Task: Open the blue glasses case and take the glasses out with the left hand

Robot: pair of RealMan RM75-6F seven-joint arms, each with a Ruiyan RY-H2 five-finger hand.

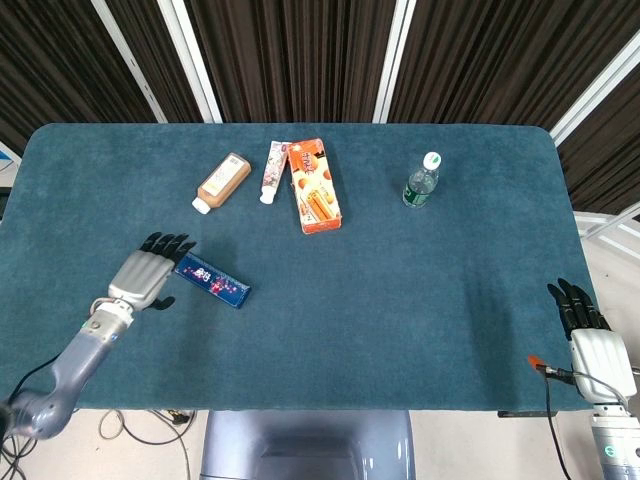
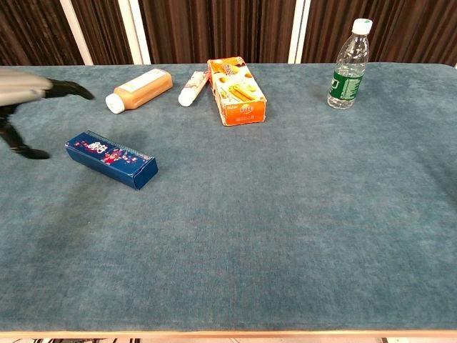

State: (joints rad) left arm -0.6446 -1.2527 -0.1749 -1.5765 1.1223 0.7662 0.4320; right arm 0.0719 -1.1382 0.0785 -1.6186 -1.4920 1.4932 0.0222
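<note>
Left hand (image 1: 145, 274) held just beside blue glasses case (image 1: 212, 280), fingers spread, nothing gripped. Case lid seen closed. Right hand (image 1: 590, 335) parked well apart, fingers straight, nothing gripped.

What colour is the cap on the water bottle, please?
White, on the water bottle; the chest view shows it best.

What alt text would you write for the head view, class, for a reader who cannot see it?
The left robot hand, fingers spread, reaches beside the closed blue glasses case on a teal table. Farther back lie a brown bottle, a tube and an orange box; a water bottle stands to their right. The right robot hand sits at the table's near right corner.
</note>
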